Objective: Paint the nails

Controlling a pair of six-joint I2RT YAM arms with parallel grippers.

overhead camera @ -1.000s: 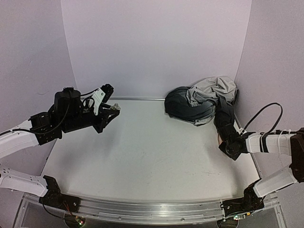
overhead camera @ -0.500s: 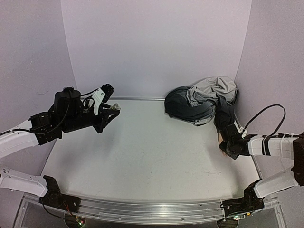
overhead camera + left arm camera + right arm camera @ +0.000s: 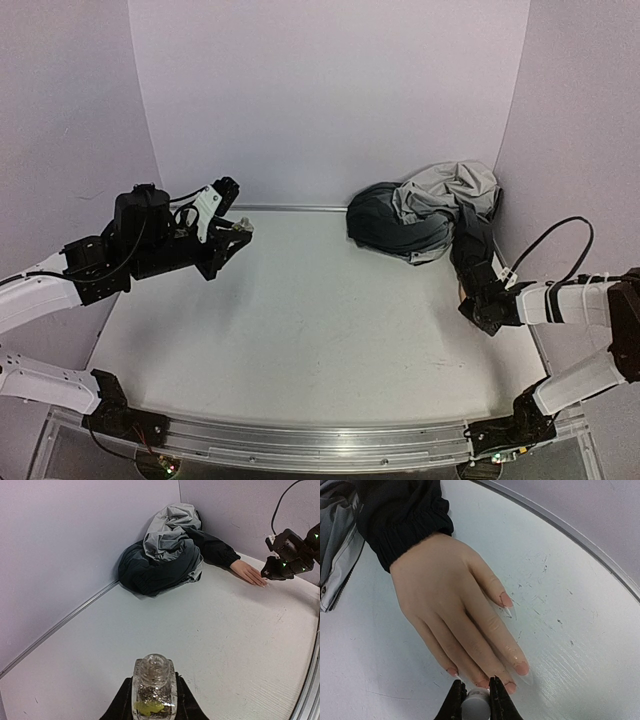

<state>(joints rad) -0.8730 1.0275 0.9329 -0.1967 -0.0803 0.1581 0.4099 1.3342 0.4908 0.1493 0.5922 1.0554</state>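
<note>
A pale mannequin hand (image 3: 445, 605) lies flat on the table, its wrist in a dark jacket sleeve (image 3: 400, 520). Its nails (image 3: 521, 668) point toward my right gripper (image 3: 475, 681). That gripper is shut on a small white cap (image 3: 475, 705) held right at the fingertips, over the ring finger's nail. In the top view the right gripper (image 3: 478, 310) hides most of the hand. Far to the left, my left gripper (image 3: 153, 680) is shut on a small clear bottle (image 3: 153, 697) with an open neck, held above the table (image 3: 300, 330).
A crumpled grey and dark jacket (image 3: 425, 210) lies in the back right corner, its sleeve running down to the hand. Lilac walls (image 3: 330, 100) close in the table on three sides. A metal rail (image 3: 300, 440) runs along the near edge.
The right gripper has shifted very slightly at the fingertips of the hand. The left arm and its bottle have not moved.
</note>
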